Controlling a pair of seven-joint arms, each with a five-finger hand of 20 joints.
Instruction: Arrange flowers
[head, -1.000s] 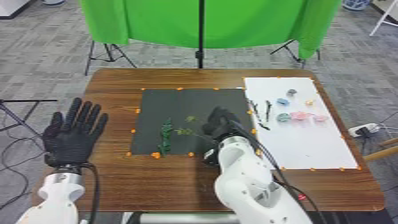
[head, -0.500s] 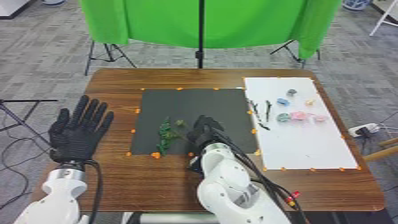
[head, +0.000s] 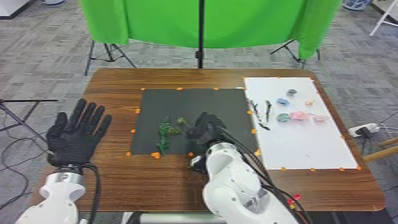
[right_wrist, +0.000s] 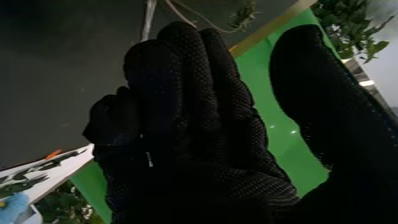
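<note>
My right hand (head: 206, 131) is low over the black mat (head: 182, 100) with part-closed fingers, just right of a small yellow-green sprig (head: 181, 121). That sprig lies against the dark green leafy stem (head: 165, 135) on the mat's left part. In the right wrist view the right hand (right_wrist: 200, 115) has its thumb spread from curled fingers; thin stems and a spiky sprig tip (right_wrist: 242, 15) lie just beyond the fingertips. Whether the fingers touch them I cannot tell. At the table's left side my left hand (head: 76, 135) is open and flat.
The white sheet (head: 306, 145) on the right carries dark twigs (head: 267, 110), a pink flower (head: 298, 116), a blue flower (head: 282, 101), a grey-green one (head: 283, 117) and other small blooms. Orange tape pieces mark the borders of mat and sheet. A green cloth hangs behind the table.
My right hand has moved left across the mat, then slightly back to the right. The yellow-green sprig has shifted left, up against the dark green stem. The left hand has barely moved.
</note>
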